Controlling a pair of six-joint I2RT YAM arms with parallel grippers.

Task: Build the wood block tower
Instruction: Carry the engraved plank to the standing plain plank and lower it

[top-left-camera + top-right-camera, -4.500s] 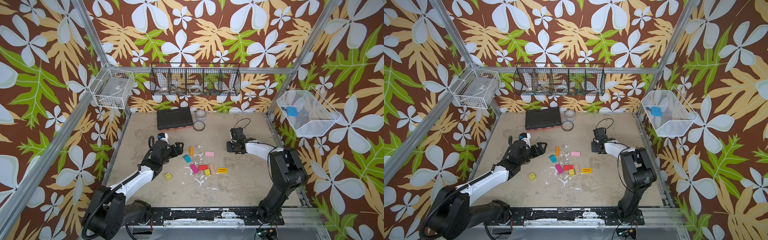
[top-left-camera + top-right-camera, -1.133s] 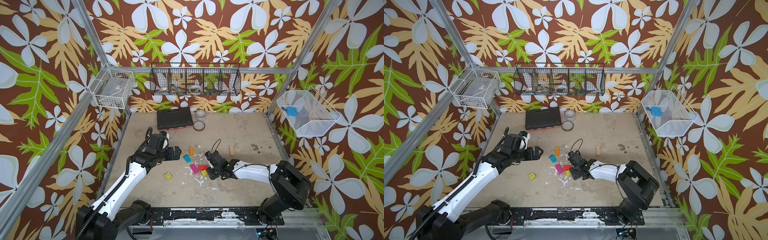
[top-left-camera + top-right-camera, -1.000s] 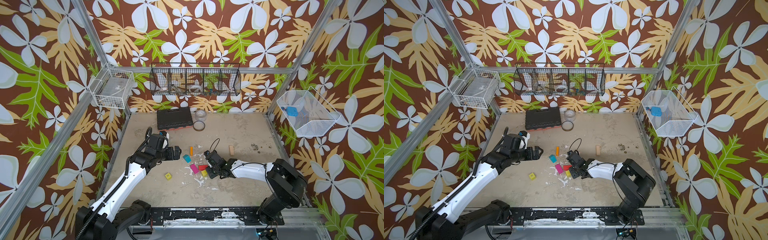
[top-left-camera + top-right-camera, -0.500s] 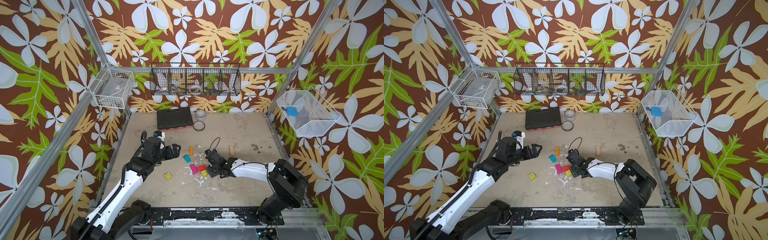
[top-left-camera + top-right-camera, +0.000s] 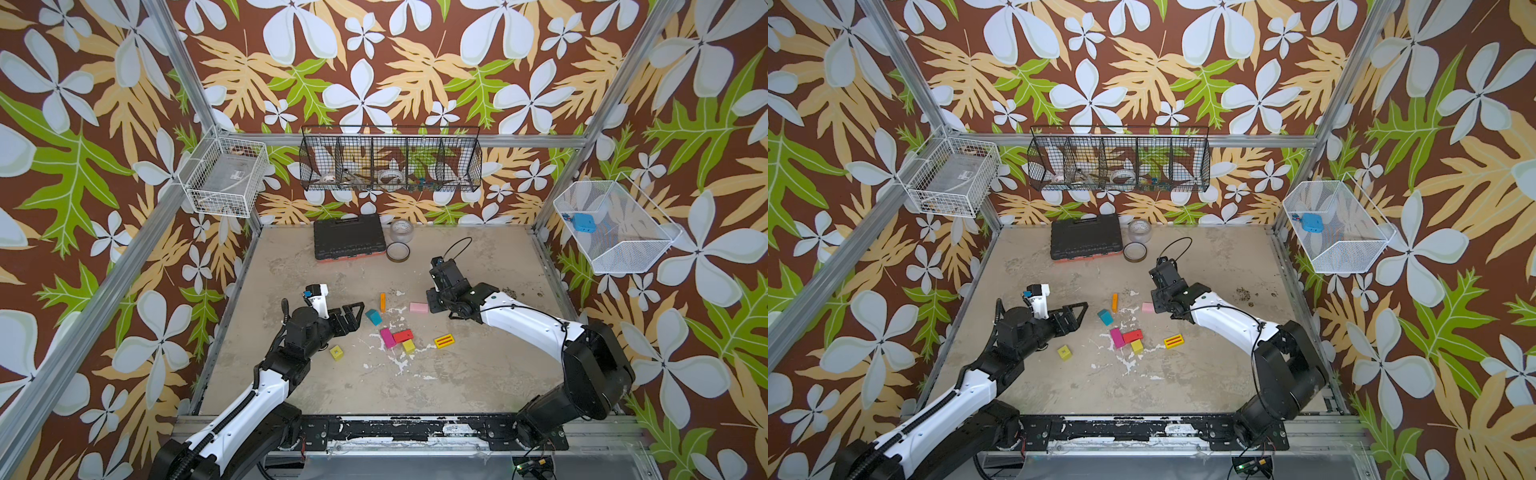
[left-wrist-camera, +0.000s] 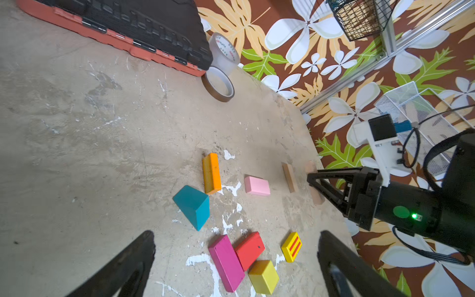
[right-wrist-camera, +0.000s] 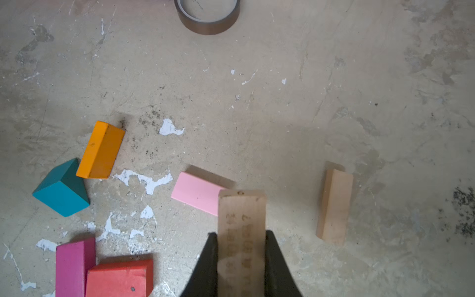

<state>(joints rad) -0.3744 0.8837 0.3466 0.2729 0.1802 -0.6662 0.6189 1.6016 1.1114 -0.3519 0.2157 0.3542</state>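
No wood block tower shows; the wood blocks lie loose on the table in one layer. In a top view I see orange [image 5: 382, 302], pink [image 5: 419, 307], teal wedge [image 5: 373, 316], magenta [image 5: 387, 337], red [image 5: 403, 335], yellow [image 5: 409, 345], striped yellow [image 5: 444, 340] and a yellow cube [image 5: 337, 353]. My right gripper [image 5: 432, 300] hovers beside the pink block [image 7: 198, 192], shut on a tan plank [image 7: 241, 221]. Another tan plank [image 7: 334, 205] lies on its edge nearby. Left of the teal wedge [image 6: 192, 205], my left gripper [image 5: 353, 316] stands open with nothing between its fingers.
A black tool case [image 5: 348, 239] and two tape rolls [image 5: 399, 251] sit at the back of the table. Wire baskets [image 5: 390, 164] hang on the back and side walls. White paint flecks mark the table around the blocks.
My right gripper shut on the tan plank beside the red and yellow blocks, then carried it back toward the pink block, uncovering the striped yellow block. My left gripper stayed open and barely moved.
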